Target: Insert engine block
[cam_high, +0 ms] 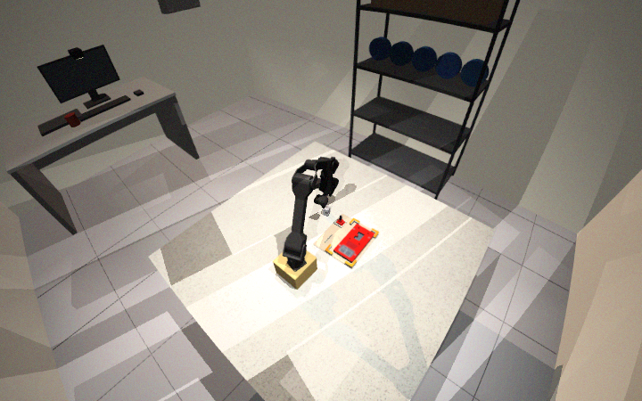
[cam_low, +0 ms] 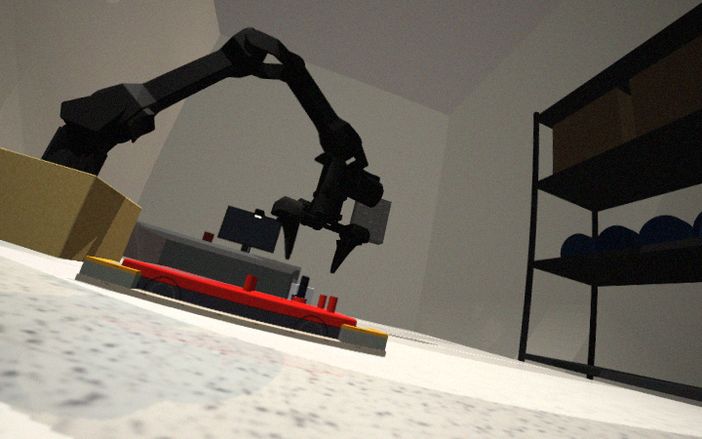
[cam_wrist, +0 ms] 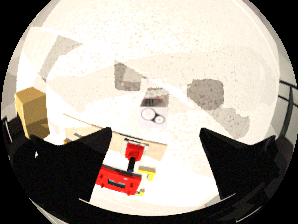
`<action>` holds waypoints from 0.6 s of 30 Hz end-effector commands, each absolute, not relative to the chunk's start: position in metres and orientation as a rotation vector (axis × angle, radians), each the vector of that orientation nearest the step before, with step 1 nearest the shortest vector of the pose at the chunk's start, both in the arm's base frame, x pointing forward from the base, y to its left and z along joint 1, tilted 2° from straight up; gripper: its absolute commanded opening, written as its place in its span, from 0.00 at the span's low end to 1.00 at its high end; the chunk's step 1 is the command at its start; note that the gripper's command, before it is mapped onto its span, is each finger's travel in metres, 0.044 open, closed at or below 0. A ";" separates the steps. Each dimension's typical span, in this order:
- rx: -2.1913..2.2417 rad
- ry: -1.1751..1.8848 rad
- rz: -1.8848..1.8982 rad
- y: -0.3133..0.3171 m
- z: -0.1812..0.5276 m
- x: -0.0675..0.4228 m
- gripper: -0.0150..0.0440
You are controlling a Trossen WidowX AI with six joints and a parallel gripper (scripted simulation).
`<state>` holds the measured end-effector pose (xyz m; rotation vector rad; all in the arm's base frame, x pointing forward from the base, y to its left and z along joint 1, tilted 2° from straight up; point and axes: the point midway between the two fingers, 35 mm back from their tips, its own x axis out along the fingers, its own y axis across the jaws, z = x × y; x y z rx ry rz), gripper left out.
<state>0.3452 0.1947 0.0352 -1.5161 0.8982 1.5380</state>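
Observation:
The engine block (cam_high: 326,211) (cam_wrist: 152,113) is a small pale grey piece. It stands on the white mat just beyond the far end of the car body. In the exterior view it (cam_low: 299,288) shows partly, behind the body. The red car body (cam_high: 345,245) (cam_low: 206,289) (cam_wrist: 113,177) lies flat on a beige board (cam_high: 326,234), with a dark opening in its top. My gripper (cam_high: 321,200) (cam_low: 315,255) (cam_wrist: 156,132) is open and empty. It points down and hangs a short way above the engine block, without touching it.
The arm stands on a tan box (cam_high: 294,270) (cam_low: 42,204). Grey-and-yellow corner blocks (cam_high: 374,232) (cam_low: 362,336) hold the car body. Red pegs (cam_low: 249,282) stick up from it. A black shelf rack (cam_high: 415,119) (cam_low: 593,261) stands behind, a desk with a monitor (cam_high: 84,114) far left.

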 end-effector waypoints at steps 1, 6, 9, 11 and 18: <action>-1.523 0.901 1.540 0.194 0.027 0.344 1.00; -1.522 0.901 1.540 0.194 0.012 0.343 1.00; -1.522 0.901 1.540 0.194 0.012 0.343 1.00; -1.522 0.901 1.540 0.194 0.010 0.343 1.00; -1.522 0.901 1.540 0.195 -0.002 0.344 1.00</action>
